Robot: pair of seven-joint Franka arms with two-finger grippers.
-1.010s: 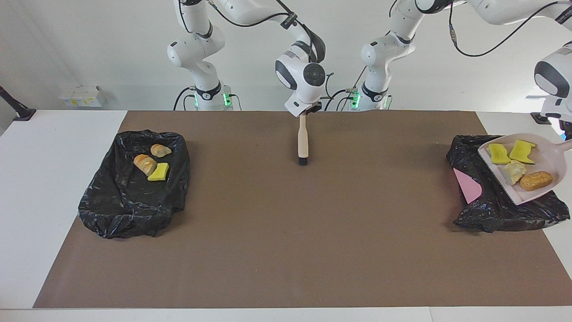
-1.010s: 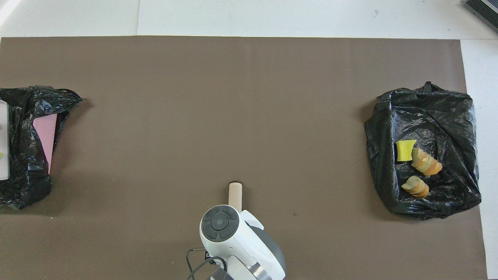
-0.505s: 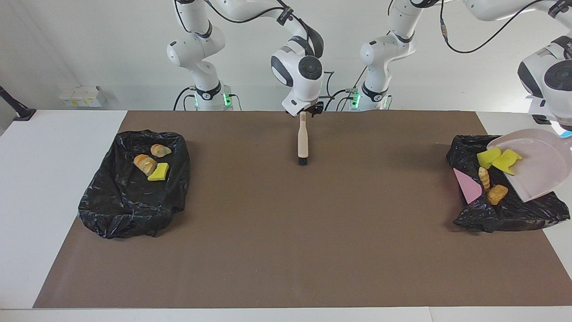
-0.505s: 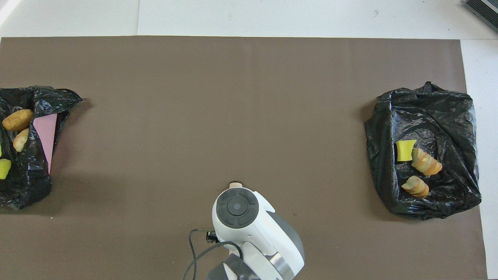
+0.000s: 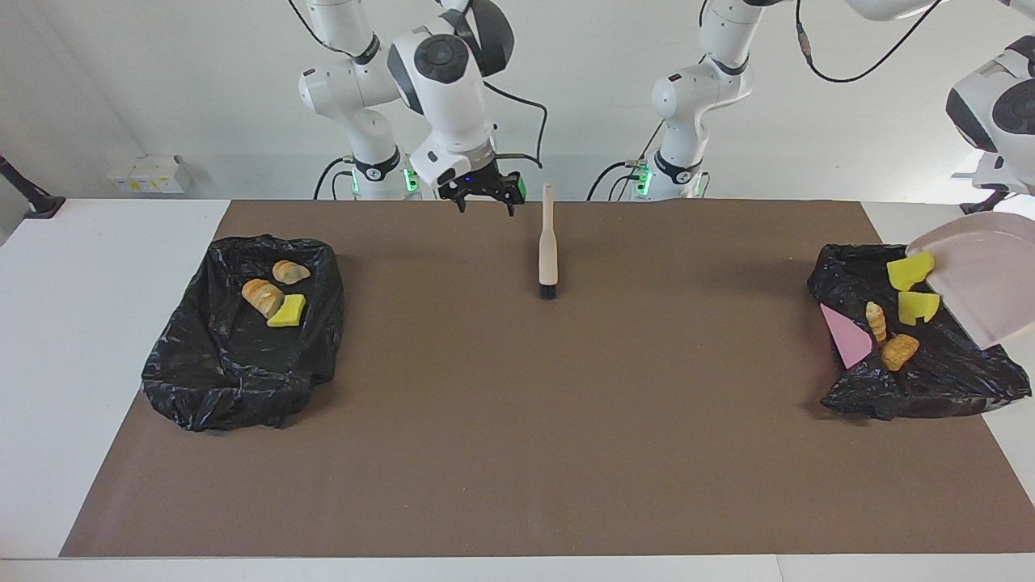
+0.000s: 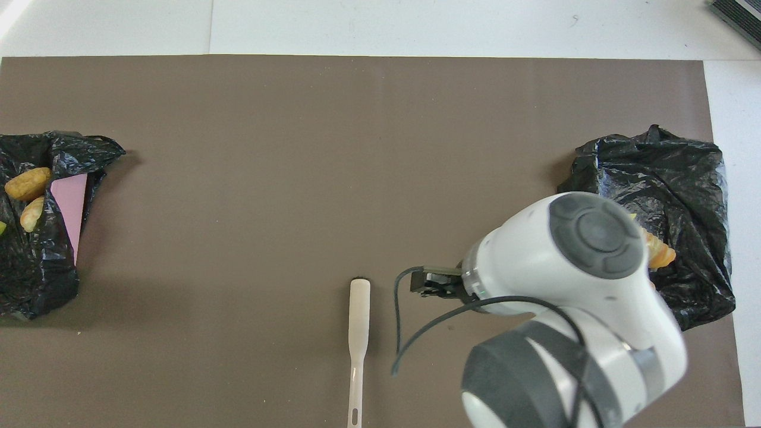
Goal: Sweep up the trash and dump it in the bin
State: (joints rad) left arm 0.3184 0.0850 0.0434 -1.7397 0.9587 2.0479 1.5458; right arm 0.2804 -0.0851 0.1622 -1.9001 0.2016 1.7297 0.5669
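The beige dustpan (image 5: 982, 279) hangs steeply tilted over the black-bagged bin (image 5: 906, 380) at the left arm's end, my left gripper (image 5: 999, 200) shut on it at the view's edge. One yellow piece of trash (image 5: 910, 269) sits at the pan's lip. Another yellow piece (image 5: 918, 307) and two bread lumps (image 5: 875, 322) (image 5: 899, 352) lie in the bin. The beige brush (image 5: 548, 250) lies free on the brown mat (image 5: 566, 420). My right gripper (image 5: 485, 194) hangs open and empty above the mat, beside the brush handle.
A second black-bagged bin (image 5: 234, 380) at the right arm's end holds two bread lumps (image 5: 263, 297) and a yellow chunk (image 5: 287, 311). A pink sheet (image 5: 845, 339) leans inside the left arm's bin. From overhead, the right arm's hand (image 6: 571, 261) covers part of the second bin (image 6: 684, 172).
My right gripper opened, let go of the brush, rose and swung toward the right arm's end. The left arm tipped the dustpan and the trash slid into the bin.
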